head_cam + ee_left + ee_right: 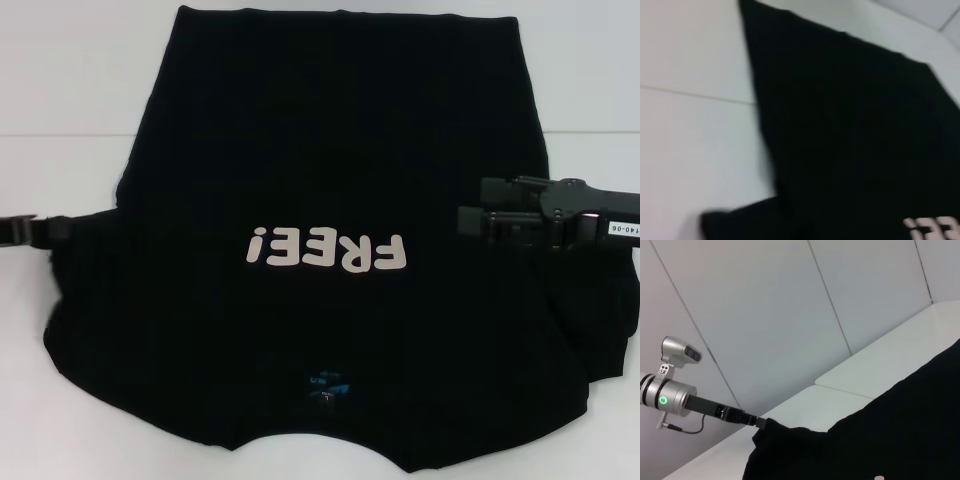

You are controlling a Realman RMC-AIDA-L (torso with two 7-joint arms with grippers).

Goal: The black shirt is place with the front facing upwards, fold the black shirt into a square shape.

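1. Left gripper [62, 232] sits at the shirt's left edge, level with the white "FREE!" print [328, 254]; its tip meets the cloth there; in the right wrist view the same gripper [759, 422] touches a raised corner of cloth; whether its jaws pinch the fabric I cannot tell.
2. Shirt [330, 180] lies spread on the white table [60, 100], front up, print upside down from the head, blue neck label [328, 384] on the near side of the print.
3. Right gripper [470, 210] is over the shirt's right part, just right of the print, pointing toward it; its two fingers are wide open; they hold no cloth.
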